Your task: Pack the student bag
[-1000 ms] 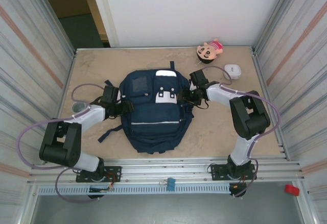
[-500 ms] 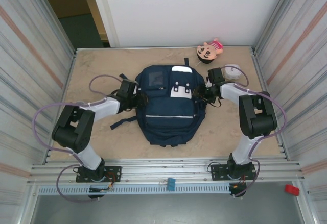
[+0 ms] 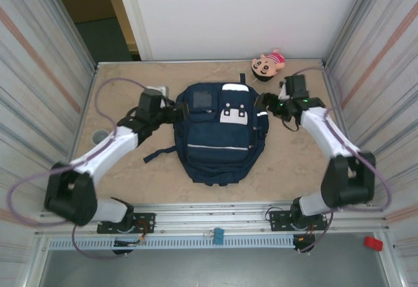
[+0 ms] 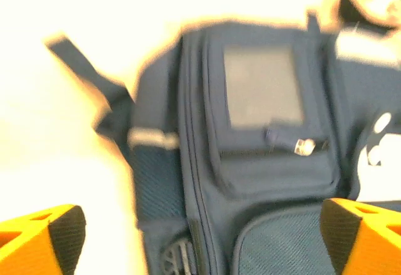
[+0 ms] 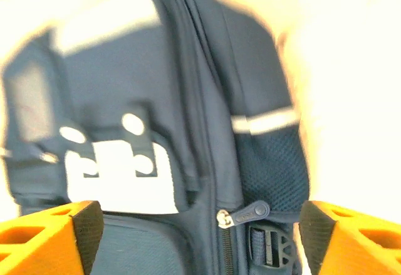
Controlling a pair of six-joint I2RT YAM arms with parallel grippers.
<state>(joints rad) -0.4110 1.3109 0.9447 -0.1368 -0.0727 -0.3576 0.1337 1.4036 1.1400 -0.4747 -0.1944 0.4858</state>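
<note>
The student bag lay flat and front-up in the middle of the table. Its long axis ran from the near edge to the far wall. The top, with its white patches, pointed at the wall, and the bottom pointed back toward my bases. Two dark straps trailed off the bag's left side.

My left gripper stood just beside the bag's upper left corner with its jaws spread wide, holding nothing. My right gripper stood beside the upper right corner, its jaws still opening and empty. From the left wrist, my orange fingers framed a front pocket with a grey panel and a zip pull. From the right wrist, the white patch carried four round dots, beside a reflective stripe and another zip pull.

Any lettering on the patches or pulls was too blurred to read. A plush doll lay by the far wall.
</note>
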